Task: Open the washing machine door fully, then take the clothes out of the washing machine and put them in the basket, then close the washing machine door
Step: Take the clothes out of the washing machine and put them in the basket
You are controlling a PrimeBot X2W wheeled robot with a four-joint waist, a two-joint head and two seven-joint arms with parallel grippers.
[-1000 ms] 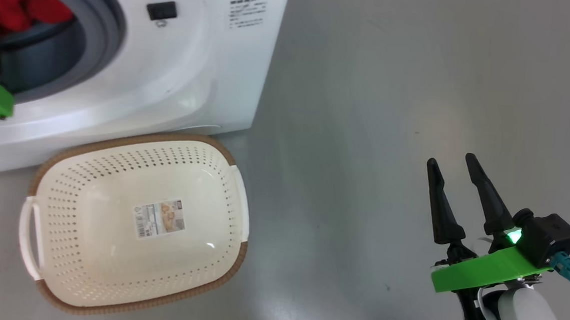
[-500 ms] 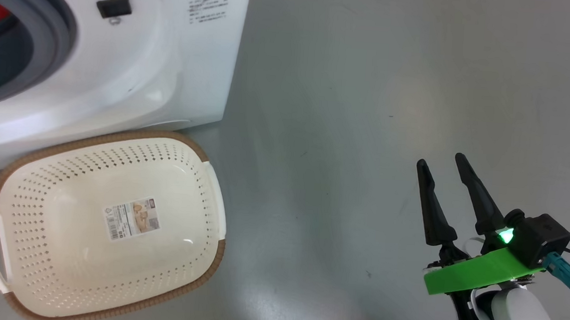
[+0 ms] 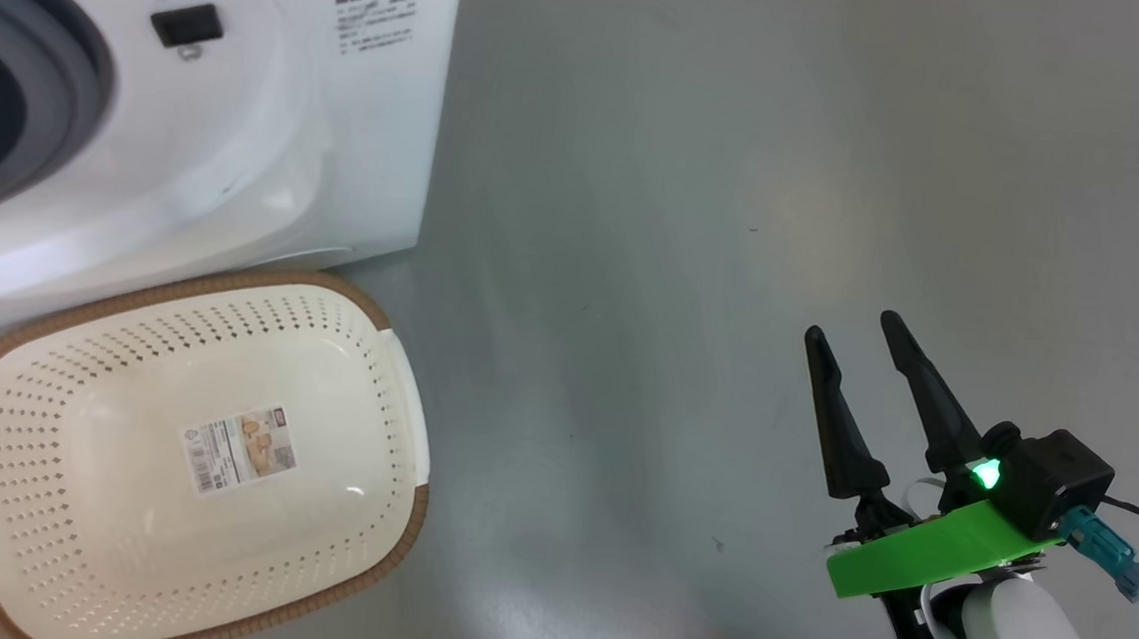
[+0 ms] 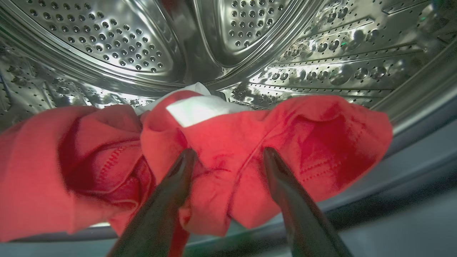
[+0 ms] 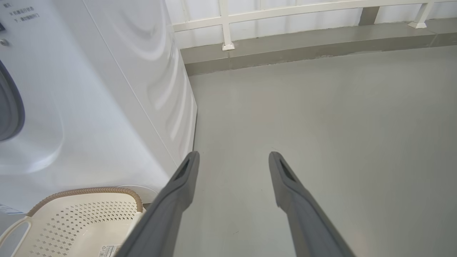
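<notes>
The white washing machine stands at the upper left of the head view, its grey gasket around the dark drum mouth. The washing machine door is out of view. In the left wrist view the red clothes with a white panel lie heaped on the steel drum. My left gripper is open inside the drum, its fingertips right at the fabric. The empty cream basket sits on the floor in front of the machine. My right gripper hangs open over bare floor, far right of the basket.
Grey floor spreads to the right of the machine. In the right wrist view a low grey kerb with a white railing runs along the back, and the machine's side panel and the basket's corner are at the left.
The head camera has turned right, so machine and basket slid left in its view and the left arm's green bracket is nearly out of frame. The right gripper stays open.
</notes>
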